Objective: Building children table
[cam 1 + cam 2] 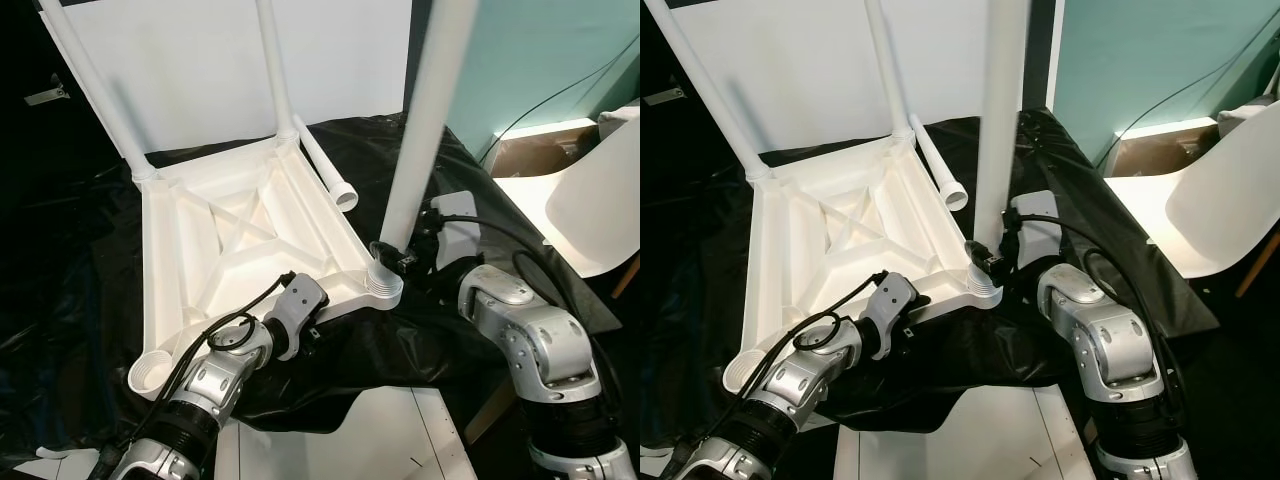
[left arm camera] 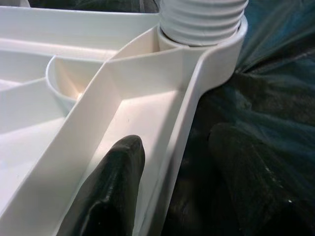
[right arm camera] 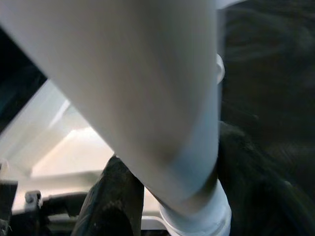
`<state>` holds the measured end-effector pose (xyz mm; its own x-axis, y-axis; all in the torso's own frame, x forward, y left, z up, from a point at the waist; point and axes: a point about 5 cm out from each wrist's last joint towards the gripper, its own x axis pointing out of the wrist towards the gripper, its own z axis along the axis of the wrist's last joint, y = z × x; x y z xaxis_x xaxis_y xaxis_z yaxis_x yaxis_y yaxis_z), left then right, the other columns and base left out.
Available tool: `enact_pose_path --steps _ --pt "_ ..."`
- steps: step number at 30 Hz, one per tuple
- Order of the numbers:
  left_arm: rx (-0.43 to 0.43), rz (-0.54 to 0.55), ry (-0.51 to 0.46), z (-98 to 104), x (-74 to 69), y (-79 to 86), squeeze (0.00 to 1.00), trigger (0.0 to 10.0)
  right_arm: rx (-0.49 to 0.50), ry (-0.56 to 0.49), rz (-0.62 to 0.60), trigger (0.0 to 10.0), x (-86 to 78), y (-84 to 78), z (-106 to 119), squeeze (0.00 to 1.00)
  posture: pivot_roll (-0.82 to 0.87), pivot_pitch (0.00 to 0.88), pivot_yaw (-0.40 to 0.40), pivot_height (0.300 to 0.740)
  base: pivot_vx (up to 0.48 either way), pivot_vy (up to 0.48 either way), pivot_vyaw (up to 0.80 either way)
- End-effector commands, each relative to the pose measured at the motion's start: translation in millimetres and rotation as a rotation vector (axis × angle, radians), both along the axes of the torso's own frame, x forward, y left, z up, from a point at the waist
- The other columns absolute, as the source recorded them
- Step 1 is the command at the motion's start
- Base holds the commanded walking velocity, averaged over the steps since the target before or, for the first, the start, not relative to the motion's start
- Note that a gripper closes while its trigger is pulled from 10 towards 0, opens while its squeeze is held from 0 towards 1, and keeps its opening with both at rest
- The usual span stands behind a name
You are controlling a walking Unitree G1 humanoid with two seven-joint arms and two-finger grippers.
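A white moulded-plastic children's table top (image 1: 240, 240) lies upside down on a crinkled black plastic sheet (image 1: 420, 150), its ribbed underside facing up. Two white tubular plastic legs (image 1: 275, 65) stand already seated in the two far corner sockets.

The right gripper (image 1: 398, 255) is closed around the lower end of a third white tubular leg (image 1: 425, 120), just above that leg's threaded collar. The leg stands nearly upright, leaning slightly, with its threaded end set into the near corner socket (image 1: 383, 287) directly below the gripper. In the right wrist view the black fingers (image 3: 115, 196) sit on either side of the tube.

The left gripper (image 2: 172, 162) straddles the near rim of the table top, just beside that same socket: one black finger (image 2: 115, 182) lies inside the ribbed tray, the other outside against the black sheet. The fingers flank the rim wall and stand open around it.

A fourth white leg (image 1: 325, 165) lies loose on the sheet beyond the right gripper, alongside the table top's edge. The remaining corner socket (image 1: 150, 372), near the left forearm, stands unfilled. A white moulded chair (image 1: 595, 205) stands well to the right of the right arm.
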<state>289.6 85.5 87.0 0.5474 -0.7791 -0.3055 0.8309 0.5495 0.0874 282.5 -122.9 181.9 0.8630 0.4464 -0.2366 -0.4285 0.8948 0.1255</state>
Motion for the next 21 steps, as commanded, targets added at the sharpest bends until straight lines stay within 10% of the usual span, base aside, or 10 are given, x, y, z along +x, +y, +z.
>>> enact_pose_path --steps 1,21 --pt "0.002 -0.123 0.056 -5.1 -7.8 -1.5 0.0 10.0 0.049 0.343 0.042 10.0 -13.1 8.9 -50.6 0.0 -0.13 0.0 0.093 0.74 0.0 0.0 0.0" --pt "0.001 -0.125 0.055 -4.7 -6.8 -3.5 0.0 10.0 -0.137 0.281 0.115 10.0 -4.4 3.8 -30.2 0.0 -0.13 0.0 0.087 0.74 0.0 0.0 0.0"
